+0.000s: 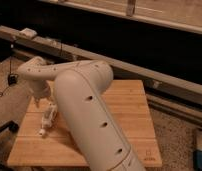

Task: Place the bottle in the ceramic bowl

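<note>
The bottle is slim and white and lies on the wooden table near its left side, with its small cap end pointing toward the front left. My gripper hangs at the end of the white arm, just above and behind the bottle's far end. Whether it touches the bottle I cannot tell. The arm's thick upper segment crosses the middle of the view and covers much of the tabletop. The ceramic bowl is hidden from view.
Behind the table runs a long dark rail with a small white object on its left end. Cables hang at the left over speckled floor. The table's right half shows bare wood.
</note>
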### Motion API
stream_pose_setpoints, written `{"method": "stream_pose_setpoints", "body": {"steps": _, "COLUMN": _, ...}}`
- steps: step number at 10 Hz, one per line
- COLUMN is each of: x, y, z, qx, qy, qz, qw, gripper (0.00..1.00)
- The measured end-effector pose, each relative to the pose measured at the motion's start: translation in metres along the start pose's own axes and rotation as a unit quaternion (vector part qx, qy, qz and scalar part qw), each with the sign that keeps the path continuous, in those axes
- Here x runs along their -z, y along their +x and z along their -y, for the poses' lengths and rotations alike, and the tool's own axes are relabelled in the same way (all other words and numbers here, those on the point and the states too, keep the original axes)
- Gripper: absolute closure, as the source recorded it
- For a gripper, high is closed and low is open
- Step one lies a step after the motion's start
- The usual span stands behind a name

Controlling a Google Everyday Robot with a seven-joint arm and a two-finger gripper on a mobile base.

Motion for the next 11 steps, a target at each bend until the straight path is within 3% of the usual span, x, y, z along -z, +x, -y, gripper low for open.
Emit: {"method": "stream_pose_setpoints", "body": {"steps": 11, "x": -0.039, "y": -0.001, "z": 0.009, "qx": -0.003, "qy": 0.011, "qz": -0.051, "qw": 0.9986, "gripper": 0.35}}
